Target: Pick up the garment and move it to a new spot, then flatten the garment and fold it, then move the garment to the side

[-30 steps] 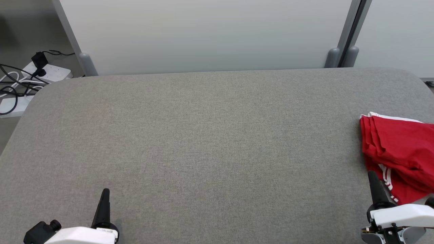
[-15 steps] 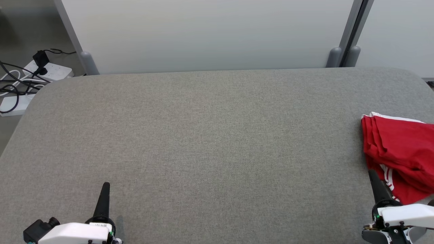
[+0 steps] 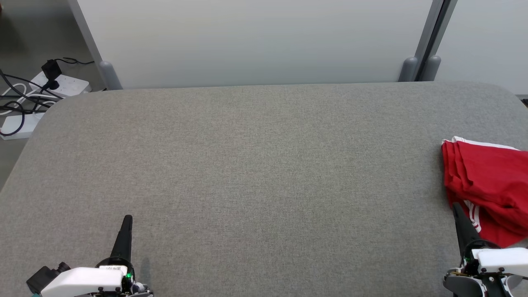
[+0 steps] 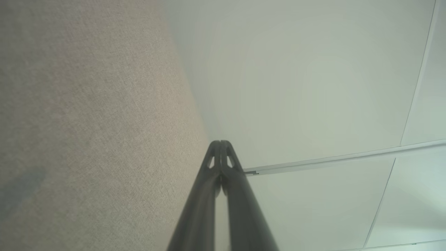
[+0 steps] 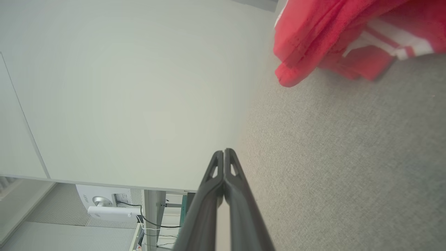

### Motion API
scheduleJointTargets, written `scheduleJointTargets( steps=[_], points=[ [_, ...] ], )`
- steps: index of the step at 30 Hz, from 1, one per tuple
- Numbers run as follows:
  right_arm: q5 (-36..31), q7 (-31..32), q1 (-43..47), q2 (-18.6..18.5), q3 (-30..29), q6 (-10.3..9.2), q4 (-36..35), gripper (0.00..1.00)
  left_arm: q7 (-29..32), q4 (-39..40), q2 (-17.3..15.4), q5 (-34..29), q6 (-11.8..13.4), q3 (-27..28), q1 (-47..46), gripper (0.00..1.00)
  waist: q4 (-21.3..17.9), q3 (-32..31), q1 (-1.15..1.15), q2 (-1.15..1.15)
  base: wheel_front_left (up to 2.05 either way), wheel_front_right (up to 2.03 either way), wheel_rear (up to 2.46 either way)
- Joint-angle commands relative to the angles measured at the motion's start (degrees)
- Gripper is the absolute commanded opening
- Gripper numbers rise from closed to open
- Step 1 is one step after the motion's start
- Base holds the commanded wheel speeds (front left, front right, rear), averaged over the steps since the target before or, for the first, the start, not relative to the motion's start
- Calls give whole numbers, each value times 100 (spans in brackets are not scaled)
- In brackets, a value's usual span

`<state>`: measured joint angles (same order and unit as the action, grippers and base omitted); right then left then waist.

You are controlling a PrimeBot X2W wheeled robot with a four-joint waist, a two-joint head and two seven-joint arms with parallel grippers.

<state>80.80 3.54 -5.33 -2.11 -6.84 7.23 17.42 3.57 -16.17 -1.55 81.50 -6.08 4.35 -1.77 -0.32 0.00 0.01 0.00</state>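
Note:
A red garment with white stripes (image 3: 489, 185) lies bunched at the right edge of the grey table (image 3: 255, 173), partly cut off by the frame. It also appears in the right wrist view as the garment (image 5: 334, 38) at the top right. My right gripper (image 3: 457, 207) sits shut at the lower right, its tip just at the garment's near left edge, nothing held; in its own wrist view the right gripper (image 5: 224, 152) has fingertips pressed together. At the lower left my left gripper (image 3: 127, 218) is shut and empty above bare table, seen closed as the left gripper (image 4: 220, 143).
A pale partition wall (image 3: 255, 41) with grey posts (image 3: 420, 66) stands behind the table's far edge. A power strip with cables (image 3: 37, 90) lies on the floor off the far left corner. The broad grey surface stretches between the grippers.
The camera has shifted slightly, so the scene slides right and slightly up. Both grippers sit a little differently at the bottom edge; the left fingertip shows higher. The garment lies as before.

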Motion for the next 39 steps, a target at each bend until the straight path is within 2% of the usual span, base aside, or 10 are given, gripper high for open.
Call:
scheduleJointTargets(
  steps=[1, 15, 39],
  points=[
    [172, 61, -101, -75, 98, 25, -218, 0, 55, 172, -121, 142, -70, 170, -349, 0, 2, 1, 0, 0, 0, 0, 0],
    [1112, 290, -86, -76, 32, 25, -337, 0, 285, 209, -132, 1046, -139, 215, -440, 0, 31, 18, 0, 0, 0, 0, 0],
    [1136, 295, -86, -76, 31, 25, -339, 0, 291, 211, -132, 1068, -141, 216, -442, 0, 32, 18, 0, 0, 0, 0, 0]
  ],
)
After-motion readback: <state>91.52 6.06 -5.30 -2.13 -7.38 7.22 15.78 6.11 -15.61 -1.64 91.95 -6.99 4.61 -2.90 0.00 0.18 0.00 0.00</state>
